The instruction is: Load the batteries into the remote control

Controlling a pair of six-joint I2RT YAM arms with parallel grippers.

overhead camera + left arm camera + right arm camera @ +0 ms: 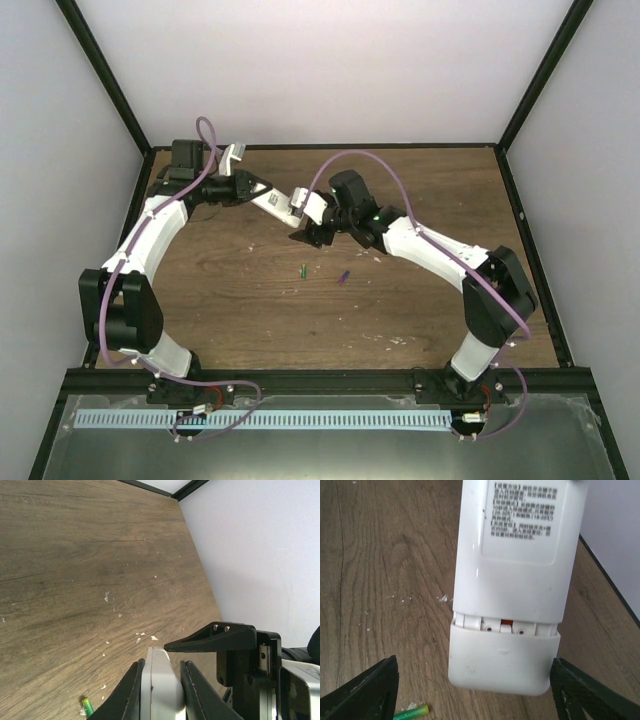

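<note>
My left gripper (262, 192) is shut on the white remote control (285, 203) and holds it above the table, back face up. In the left wrist view its fingers (131, 690) clamp the remote's edges (161, 685). In the right wrist view the remote (517, 580) shows a printed label, and its end cover (502, 662) is slid slightly off, leaving a gap. My right gripper (312, 232) is open, with its fingers (365, 690) wide on either side of that end and not touching it. The green battery (303, 269) and the purple battery (344, 277) lie on the table below.
The wooden table (240, 300) has white crumbs scattered on it. A black frame and white walls enclose it. A small white piece (232, 154) shows beside the left arm at the back left. The green battery also shows in both wrist views (87, 706) (412, 712).
</note>
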